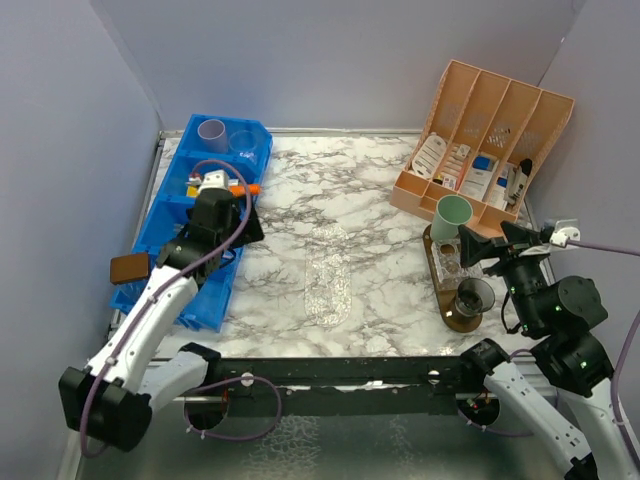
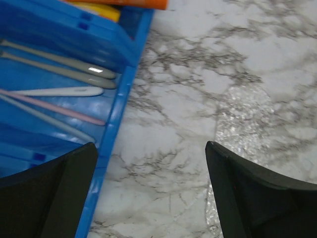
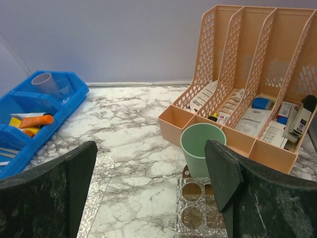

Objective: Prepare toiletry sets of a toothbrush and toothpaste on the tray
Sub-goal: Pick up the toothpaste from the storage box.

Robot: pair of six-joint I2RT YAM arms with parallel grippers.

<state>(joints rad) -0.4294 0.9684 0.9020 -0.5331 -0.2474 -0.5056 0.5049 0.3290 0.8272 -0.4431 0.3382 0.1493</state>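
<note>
Left arm base [image 1: 100, 405], top view: nearest the lens, at the table's near edge; arm reaching over the blue bin [image 1: 165, 215].
Left gripper [image 1: 222, 222], top view: above the bin's right-hand wall, near the orange tube [image 1: 245, 188].
Right gripper [image 1: 492, 240], top view: just beside the mint green cup [image 1: 452, 217], not touching it.
Cups, top view: mint one and smoky dark cup [image 1: 474, 297] on the tray [image 1: 462, 322]; lilac cup [image 1: 212, 132] and clear cup [image 1: 243, 140] in the bin's far compartment, well apart from the tray.
Left wrist view, jaws: spread wide, holding nothing; bin wall running up between them.
Left wrist view, toothbrushes [image 2: 59, 74]: flat on the bin floor, close together, left of the jaw gap.
Risk, left: straight descent likely to set a finger on the wall; thin handles packed close, so a double pick or a slip plausible.
Right wrist view, jaws: wide apart, empty; mint cup ahead, right of centre, apparently nothing inside.
Risk, right: tall, light-looking cup, probably easy to tip or shove along the tray if a finger meets its rim.
Top view alone: smoky cup; both arms together.
Left wrist view alone: toothbrushes close up, covered by the arm from above.
Right wrist view alone: mint cup side-on, with the clearance to each finger.
</note>
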